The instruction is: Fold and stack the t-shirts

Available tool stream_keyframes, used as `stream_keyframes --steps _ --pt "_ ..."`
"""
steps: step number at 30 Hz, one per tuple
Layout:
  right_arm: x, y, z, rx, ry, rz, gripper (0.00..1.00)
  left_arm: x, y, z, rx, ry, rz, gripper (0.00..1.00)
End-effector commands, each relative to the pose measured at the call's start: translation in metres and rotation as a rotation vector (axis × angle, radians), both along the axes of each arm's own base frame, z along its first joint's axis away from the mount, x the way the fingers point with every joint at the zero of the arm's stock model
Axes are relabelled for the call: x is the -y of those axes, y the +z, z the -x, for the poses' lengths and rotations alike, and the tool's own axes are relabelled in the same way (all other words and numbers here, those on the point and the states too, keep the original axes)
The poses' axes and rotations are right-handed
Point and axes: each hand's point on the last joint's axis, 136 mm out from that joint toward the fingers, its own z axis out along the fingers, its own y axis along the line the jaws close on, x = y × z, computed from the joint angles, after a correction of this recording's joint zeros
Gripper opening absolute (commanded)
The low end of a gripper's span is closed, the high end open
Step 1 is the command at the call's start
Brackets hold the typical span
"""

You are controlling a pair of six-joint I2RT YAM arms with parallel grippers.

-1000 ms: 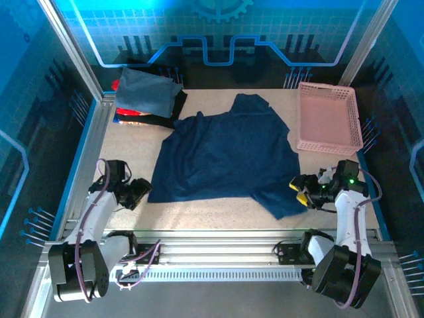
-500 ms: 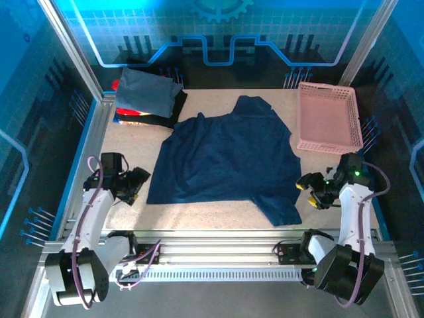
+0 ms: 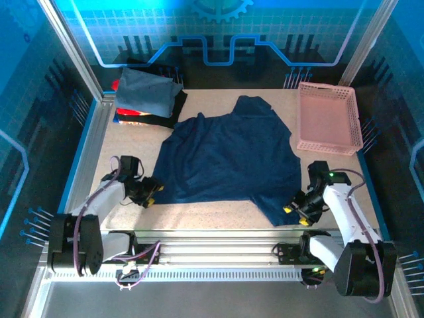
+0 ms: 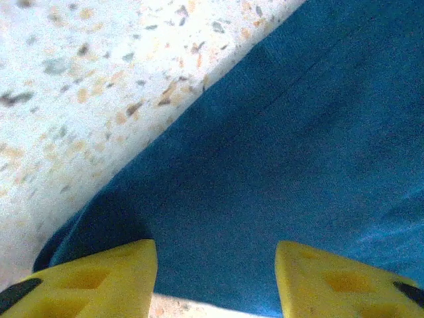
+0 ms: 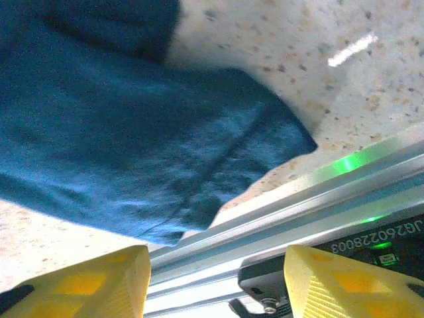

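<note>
One speckled tabletop [image 3: 218,215] (aluminium-railed, with blue-lit panels around it) carries a dark navy t-shirt [image 3: 228,159], spread rumpled at centre. A pink lattice basket [image 3: 329,147] sits far right, its floor showing. Folded t-shirts [image 3: 147,93] stack far left, slate-blue over red and black. The left claw [image 3: 154,194] and right claw [image 3: 295,207] are released, fingers spread at the shirt's near corners.

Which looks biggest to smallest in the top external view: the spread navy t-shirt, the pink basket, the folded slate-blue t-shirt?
1. navy t-shirt, by far the largest.
2. pink basket.
3. folded slate-blue t-shirt, a little smaller than the basket.
</note>
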Motion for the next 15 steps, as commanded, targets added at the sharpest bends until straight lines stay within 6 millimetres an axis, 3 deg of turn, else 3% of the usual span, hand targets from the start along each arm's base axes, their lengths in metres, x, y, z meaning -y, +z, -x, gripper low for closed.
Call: stream_keyframes --steps 1,4,6,11,15 --pt "0.007 -0.009 0.0 -0.022 -0.052 0.063 0.56 0.009 -0.016 0.001 -0.014 -0.01 0.046 0.32" --pt "0.001 -0.022 -0.007 -0.021 -0.071 0.038 0.54 0.007 -0.023 0.003 -0.027 -0.022 0.036 0.1" --pt "0.001 -0.024 -0.02 0.016 -0.074 0.048 0.51 0.005 -0.018 0.0 -0.007 -0.022 0.033 0.03" --pt "-0.019 -0.018 -0.064 0.14 -0.006 -0.003 0.36 -0.005 0.002 -0.009 0.043 -0.024 0.015 0.01" --pt "-0.064 -0.013 -0.084 0.151 0.19 -0.064 0.32 -0.011 0.008 -0.01 0.057 -0.024 0.007 0.01"
